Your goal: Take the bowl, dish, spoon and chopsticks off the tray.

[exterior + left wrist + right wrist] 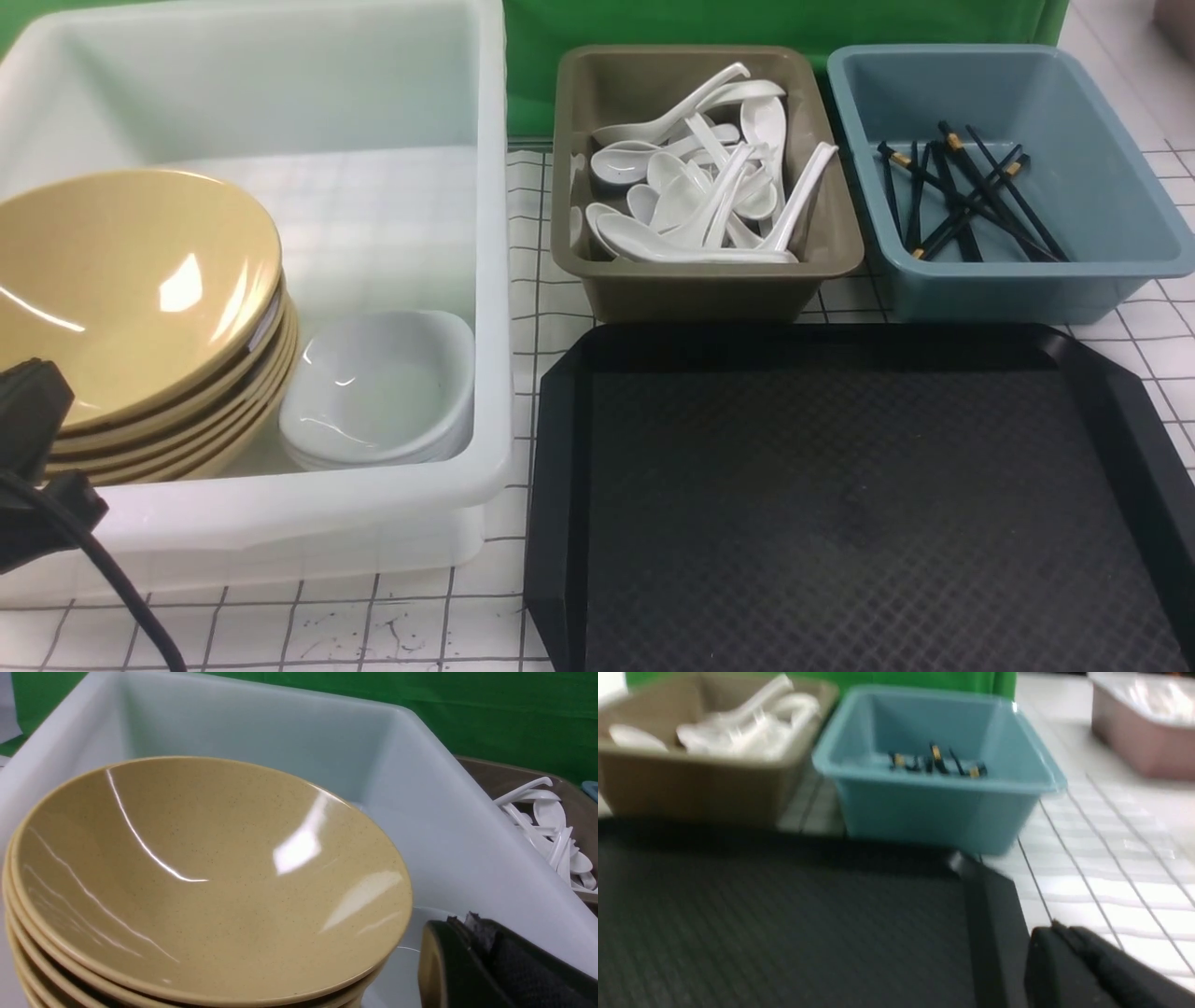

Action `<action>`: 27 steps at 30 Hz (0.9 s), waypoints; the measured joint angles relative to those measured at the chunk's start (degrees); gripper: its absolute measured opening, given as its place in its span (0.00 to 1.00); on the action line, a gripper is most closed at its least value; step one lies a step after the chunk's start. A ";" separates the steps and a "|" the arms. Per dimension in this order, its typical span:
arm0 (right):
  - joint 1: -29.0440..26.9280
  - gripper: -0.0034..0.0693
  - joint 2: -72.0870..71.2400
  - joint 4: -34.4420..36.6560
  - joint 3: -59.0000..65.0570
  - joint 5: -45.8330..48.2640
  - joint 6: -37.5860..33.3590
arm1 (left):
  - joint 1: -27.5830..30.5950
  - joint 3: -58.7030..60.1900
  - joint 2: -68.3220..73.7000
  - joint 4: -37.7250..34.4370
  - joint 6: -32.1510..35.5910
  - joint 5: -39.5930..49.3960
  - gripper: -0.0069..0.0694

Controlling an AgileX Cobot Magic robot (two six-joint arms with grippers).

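My left gripper sits beside the yellow bowl stack; both grippers are shut; the tray lies bare.

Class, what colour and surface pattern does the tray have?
The tray is black with a textured diamond pattern, shown best in the front view.

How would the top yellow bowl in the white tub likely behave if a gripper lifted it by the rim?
The bowl is glossy with bright highlights, so probably slippery. It looks rigid, unlikely to flex. It sits tilted atop the stack, so it may slide or rock when nudged.
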 joint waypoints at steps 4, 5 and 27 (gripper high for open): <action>-0.16 0.10 0.01 2.43 0.00 2.83 -1.33 | 0.00 0.00 0.00 0.00 0.00 0.00 0.08; -0.16 0.10 0.01 2.68 0.00 4.28 -1.33 | 0.00 0.00 0.00 0.00 0.00 0.00 0.08; -0.16 0.10 0.01 2.98 0.02 6.55 -1.76 | 0.00 0.00 0.00 0.00 0.00 0.00 0.08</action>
